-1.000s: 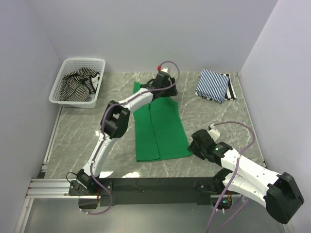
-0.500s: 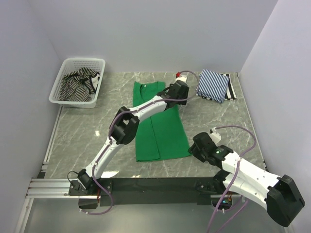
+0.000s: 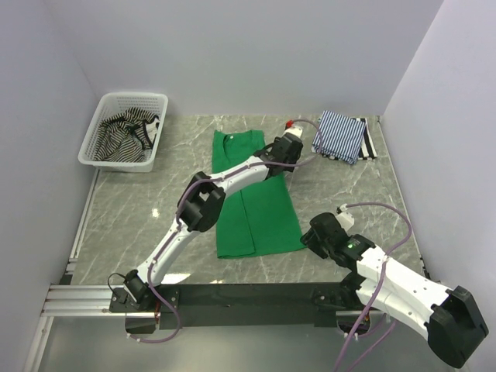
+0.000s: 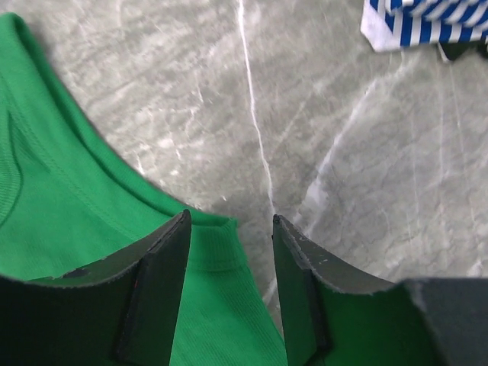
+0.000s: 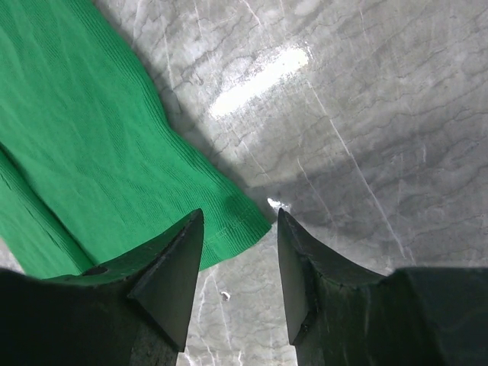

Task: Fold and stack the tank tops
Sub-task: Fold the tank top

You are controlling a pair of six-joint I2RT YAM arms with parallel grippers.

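The green tank top lies flat on the marble table, partly folded lengthwise. My left gripper is open over its right underarm corner, jaws astride the corner. My right gripper is open over the near right hem corner. The blue-and-white striped top lies folded at the far right on a folded black-and-white striped piece; its corner shows in the left wrist view. Another black-and-white striped top lies crumpled in the basket.
A white mesh basket stands at the far left. White walls close in the table on three sides. The black rail with the arm bases runs along the near edge.
My left gripper swung from the top's far middle to its right underarm corner. My right gripper narrowed slightly over the hem corner.
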